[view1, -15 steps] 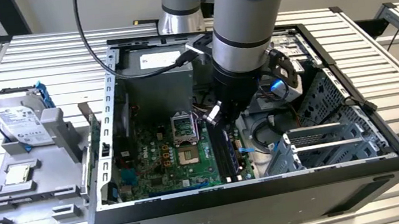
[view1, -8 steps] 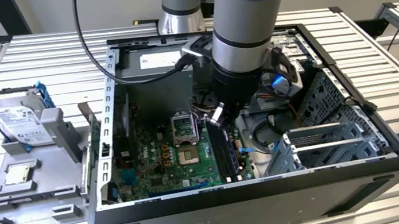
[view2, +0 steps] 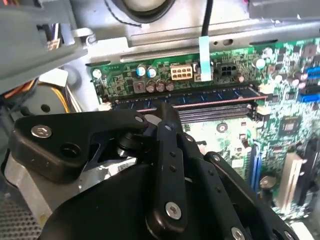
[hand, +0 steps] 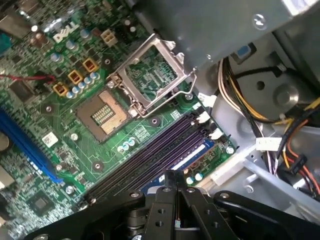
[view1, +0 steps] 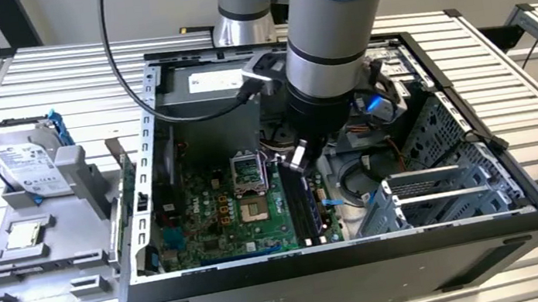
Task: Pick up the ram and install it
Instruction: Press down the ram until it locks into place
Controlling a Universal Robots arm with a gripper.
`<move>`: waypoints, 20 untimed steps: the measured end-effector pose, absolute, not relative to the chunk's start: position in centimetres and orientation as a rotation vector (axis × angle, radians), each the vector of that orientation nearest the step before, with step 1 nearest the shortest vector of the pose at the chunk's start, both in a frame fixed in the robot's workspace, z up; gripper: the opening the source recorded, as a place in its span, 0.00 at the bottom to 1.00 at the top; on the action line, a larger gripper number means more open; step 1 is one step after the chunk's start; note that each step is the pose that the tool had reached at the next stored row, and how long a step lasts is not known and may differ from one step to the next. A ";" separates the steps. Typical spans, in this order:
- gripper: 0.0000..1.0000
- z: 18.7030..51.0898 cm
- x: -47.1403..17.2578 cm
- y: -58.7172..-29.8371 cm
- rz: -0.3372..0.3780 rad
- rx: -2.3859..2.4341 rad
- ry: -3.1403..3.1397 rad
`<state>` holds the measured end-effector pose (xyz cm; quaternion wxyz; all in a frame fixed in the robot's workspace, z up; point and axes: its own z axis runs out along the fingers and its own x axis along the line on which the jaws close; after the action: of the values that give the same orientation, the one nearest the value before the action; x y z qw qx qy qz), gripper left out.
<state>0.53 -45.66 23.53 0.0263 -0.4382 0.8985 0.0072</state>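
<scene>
The ram (view2: 210,95) is a bluish-dark stick that lies along one of the motherboard's black slots (hand: 150,160), in the outer slot on the cable side; a blue stretch of the ram (hand: 196,151) shows there. My gripper (view1: 301,158) hangs inside the open computer case (view1: 367,263), right over these slots (view1: 304,205). In both wrist views its black fingers (view2: 165,112) are closed together, the gripper (hand: 170,176) tip sitting at the ram's upper edge near one end. I cannot tell whether tip and ram touch.
Beside the slots lies the CPU socket (hand: 107,112) with its metal frame (hand: 150,75) flipped open. Bundled cables (hand: 290,145) and a drive cage (view1: 449,174) crowd the other side. Outside the case, a grey fixture (view1: 43,259) carries a hard drive (view1: 26,163) and a small chip (view1: 25,235).
</scene>
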 end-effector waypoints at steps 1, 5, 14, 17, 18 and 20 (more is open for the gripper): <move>0.00 23.5 0.5 -45.7 0.021 -1.379 2.764; 0.00 23.5 0.5 -45.7 0.021 -1.479 2.713; 0.00 23.5 0.5 -45.7 0.020 -1.697 2.586; 0.00 23.5 0.5 -45.7 0.019 -1.769 2.538; 0.00 23.5 0.5 -45.7 0.019 -1.791 2.522; 0.00 23.5 0.5 -45.7 0.019 -1.837 2.488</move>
<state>0.53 -45.66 23.52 0.0246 -0.5938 0.8042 0.0060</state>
